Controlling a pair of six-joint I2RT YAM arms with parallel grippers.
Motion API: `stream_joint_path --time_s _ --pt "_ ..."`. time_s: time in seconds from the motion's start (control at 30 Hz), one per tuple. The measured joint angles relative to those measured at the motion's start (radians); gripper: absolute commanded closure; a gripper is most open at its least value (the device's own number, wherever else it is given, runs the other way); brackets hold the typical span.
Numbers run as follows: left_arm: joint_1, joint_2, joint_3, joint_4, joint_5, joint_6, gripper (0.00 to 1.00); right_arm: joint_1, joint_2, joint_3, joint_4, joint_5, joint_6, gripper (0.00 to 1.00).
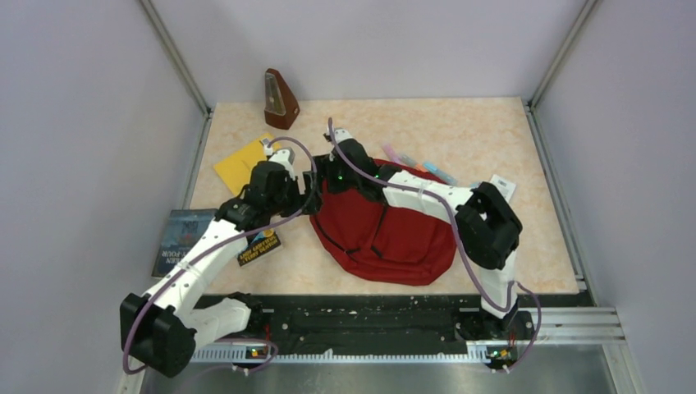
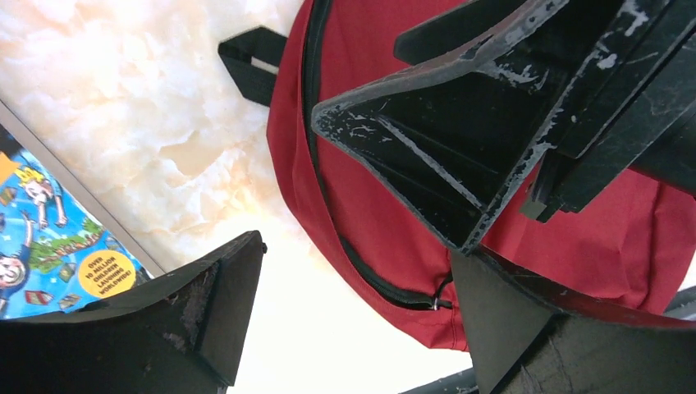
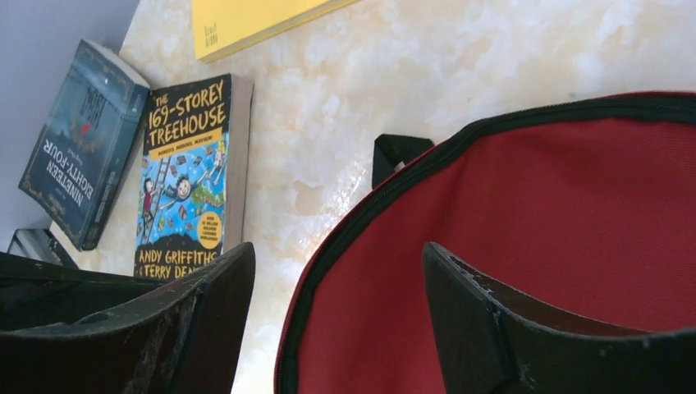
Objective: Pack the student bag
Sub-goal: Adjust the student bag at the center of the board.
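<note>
One student bag [image 1: 386, 238], perhaps three books [image 3: 185, 172] beside.

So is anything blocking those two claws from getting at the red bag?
Nothing visible. The left claw and right claw both hang open right at the student bag's edge. The Treehouse book lies off to the side.

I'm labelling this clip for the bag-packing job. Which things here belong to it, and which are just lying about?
Job: student bag; likely to be packed: Treehouse book, Nineteen Eighty-Four, yellow book, pens.
Probably lying about: metronome, small white item.
</note>
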Motion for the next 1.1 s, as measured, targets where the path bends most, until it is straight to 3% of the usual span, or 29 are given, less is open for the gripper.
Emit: stream_joint_path --time_s 0.5,0.77,0.93,1.1 --pt "0.06 -0.044 -0.129 0.048 0.08 -0.067 0.12 0.018 0.043 -0.096 0.049 -0.015 0.095 0.42" --pt "0.083 -0.049 -0.136 0.092 0.056 -0.083 0.11 0.019 0.052 -0.103 0.053 -0.026 0.084 0.98" --pt "0.094 -0.038 -0.136 0.129 0.024 -0.087 0.12 0.019 0.025 -0.155 0.067 -0.016 0.078 1.0" --pt "0.103 0.031 -0.135 0.194 0.013 -0.093 0.12 0.019 -0.131 -0.327 0.09 0.013 0.089 1.0"
